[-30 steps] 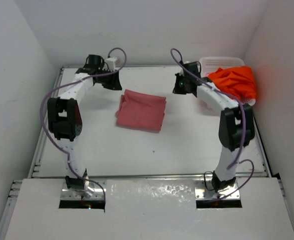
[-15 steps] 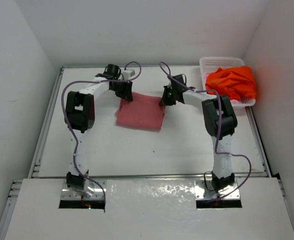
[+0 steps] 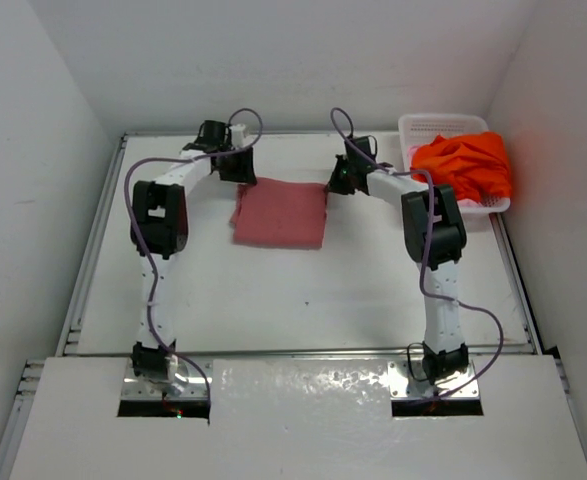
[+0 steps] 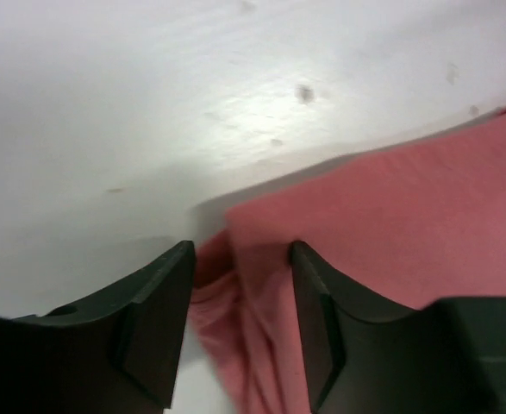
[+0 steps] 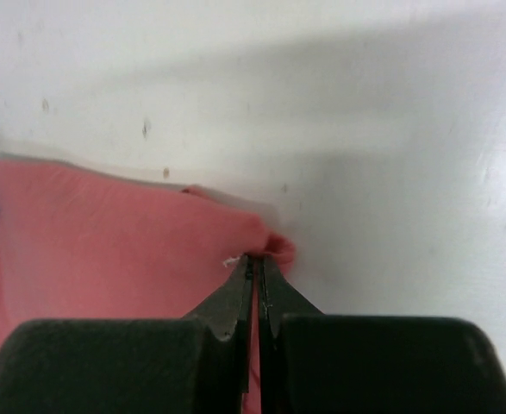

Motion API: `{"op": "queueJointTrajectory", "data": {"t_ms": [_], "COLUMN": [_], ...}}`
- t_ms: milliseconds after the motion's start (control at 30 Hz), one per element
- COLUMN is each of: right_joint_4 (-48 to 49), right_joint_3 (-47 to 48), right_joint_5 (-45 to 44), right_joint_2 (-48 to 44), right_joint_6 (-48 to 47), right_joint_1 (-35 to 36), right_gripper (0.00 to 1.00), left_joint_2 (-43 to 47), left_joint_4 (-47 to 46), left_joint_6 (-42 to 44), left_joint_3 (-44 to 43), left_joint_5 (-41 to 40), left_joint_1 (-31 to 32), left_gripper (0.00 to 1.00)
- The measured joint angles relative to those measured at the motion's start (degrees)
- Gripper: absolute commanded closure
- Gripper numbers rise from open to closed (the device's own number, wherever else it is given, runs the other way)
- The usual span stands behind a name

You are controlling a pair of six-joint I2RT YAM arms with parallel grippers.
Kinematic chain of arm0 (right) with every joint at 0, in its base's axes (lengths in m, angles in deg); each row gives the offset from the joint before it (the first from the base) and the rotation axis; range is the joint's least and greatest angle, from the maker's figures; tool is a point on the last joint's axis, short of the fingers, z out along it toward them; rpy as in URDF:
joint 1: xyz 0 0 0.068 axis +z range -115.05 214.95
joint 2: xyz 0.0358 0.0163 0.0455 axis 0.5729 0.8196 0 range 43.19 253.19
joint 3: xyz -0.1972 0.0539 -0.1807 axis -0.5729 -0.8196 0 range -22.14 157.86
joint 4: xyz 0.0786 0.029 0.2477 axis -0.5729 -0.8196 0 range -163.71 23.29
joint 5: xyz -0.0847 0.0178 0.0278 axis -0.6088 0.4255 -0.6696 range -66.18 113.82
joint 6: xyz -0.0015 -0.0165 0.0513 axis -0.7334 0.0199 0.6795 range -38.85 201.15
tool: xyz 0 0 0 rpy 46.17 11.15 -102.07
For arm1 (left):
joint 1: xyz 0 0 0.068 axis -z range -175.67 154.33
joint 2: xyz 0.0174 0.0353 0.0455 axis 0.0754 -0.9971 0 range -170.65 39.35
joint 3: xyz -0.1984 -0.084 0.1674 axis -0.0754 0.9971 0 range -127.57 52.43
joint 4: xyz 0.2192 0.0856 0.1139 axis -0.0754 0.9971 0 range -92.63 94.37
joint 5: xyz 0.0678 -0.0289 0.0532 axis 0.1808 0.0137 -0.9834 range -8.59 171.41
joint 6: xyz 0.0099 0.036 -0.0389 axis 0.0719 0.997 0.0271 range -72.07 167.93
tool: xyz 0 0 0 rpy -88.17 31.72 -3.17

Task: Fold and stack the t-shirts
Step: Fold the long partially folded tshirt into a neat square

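Both arms have swung in from the far corners of the table (image 3: pixel 303 290) and dropped onto the far edge of the red shirt (image 3: pixel 281 215), which lay skewed a moment ago and now lies squarer, its far edge drawn straight between the two grippers. The left gripper (image 4: pixel 235 259) sits at the shirt's far left corner with its jaws apart, a rumpled fold of the cloth lying loose between them. That looks like a release under way rather than a hold. The right gripper (image 5: pixel 257 263) is clamped tight on the far right corner, a small nub of red cloth bunched just past its tips and a sliver of red showing between the jaws. The rest of the shirt spreads flat on the table on the near side of both grippers. The orange shirt (image 3: pixel 463 165) is heaped in the basket (image 3: pixel 428 120), off to the right of the right gripper and well apart from it. By this reading the red shirt is folded and being tidied, and the orange one is still to be taken out.
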Motion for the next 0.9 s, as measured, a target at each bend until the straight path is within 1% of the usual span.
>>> {"op": "queueJointTrajectory", "data": {"t_ms": [33, 100, 133, 200, 233, 267, 367, 400, 467, 500, 533, 600, 700, 833, 867, 900], "right_joint_4": [-0.6, -2.4, -3.2, -5.2, -5.5, -6.0, -7.6, -8.9, -8.5, -8.8, -9.4, -9.5, -9.4, -9.5, -9.5, -9.6], "right_joint_3": [1.6, 5.5, 7.1, 10.1, 11.0, 11.0, 7.0, 3.4, -1.2, -3.8, -6.0, -9.5, -13.3, -18.5, -19.7, -20.5], "right_joint_5": [-0.3, -1.2, -1.6, -2.3, -2.8, -3.1, -3.9, -4.2, -4.4, -4.4, -4.5, -4.4, -4.4, -4.4, -4.4, -4.4], "right_joint_2": [0.8, 2.0, 2.2, 2.0, 1.7, 0.9, -3.8, -7.4, -11.7, -14.0, -16.0, -19.1, -22.0, -25.1, -25.9, -26.5], "right_joint_6": [-0.2, -1.3, -1.9, -3.7, -4.6, -5.6, -7.8, -8.7, -9.7, -10.1, -10.5, -11.0, -11.5, -11.9, -11.9, -12.0], "right_joint_1": [-0.2, -0.5, -0.6, -0.7, -0.7, -0.7, -0.7, -0.7, -0.7, -0.7, -0.7, -0.7, -0.6, -0.5, -0.5, -0.5], "right_gripper": [1.0, 1.0, 1.0, 0.94, 0.92, 0.92, 0.89, 0.89, 0.89, 0.89, 0.89, 0.89, 0.89, 0.89, 0.89, 0.89], "left_joint_2": [-0.2, -0.3, -0.3, 0.3, 1.1, 2.4, 8.7, 12.3, 16.5, 18.3, 19.5, 19.8, 18.0, 16.0, 15.7, 15.4], "left_joint_4": [0.0, 0.5, 0.5, 0.1, 0.1, 0.3, 0.3, 1.3, -1.3, -1.1, -1.1, -0.9, -0.8, -2.0, -2.5, -3.0], "left_joint_6": [-0.4, -0.9, -1.2, -1.2, -1.2, -0.9, -0.4, -0.2, -0.1, 0.0, -0.1, -0.1, -0.2, -0.7, -0.8, -1.0], "left_joint_3": [-0.6, -2.2, -3.4, -5.3, -5.3, -4.9, 1.3, 5.2, 12.3, 15.8, 19.2, 23.3, 25.7, 25.2, 25.2, 25.2], "left_joint_5": [-0.5, -1.4, -1.7, -2.0, -2.0, -2.0, -0.8, 0.4, 2.1, 2.9, 3.4, 3.9, 3.0, 3.2, 3.5, 3.9], "left_joint_1": [-0.8, -2.5, -3.4, -5.0, -5.6, -6.4, -7.5, -7.3, -6.8, -6.4, -6.0, -5.0, -3.5, -2.4, -2.1, -1.7], "left_gripper": [0.49, 0.44, 0.33, 0.16, 0.03, 0.01, 0.0, 0.0, 0.0, 0.0, 0.0, 0.0, 0.0, 0.0, 0.01, 0.07]}}
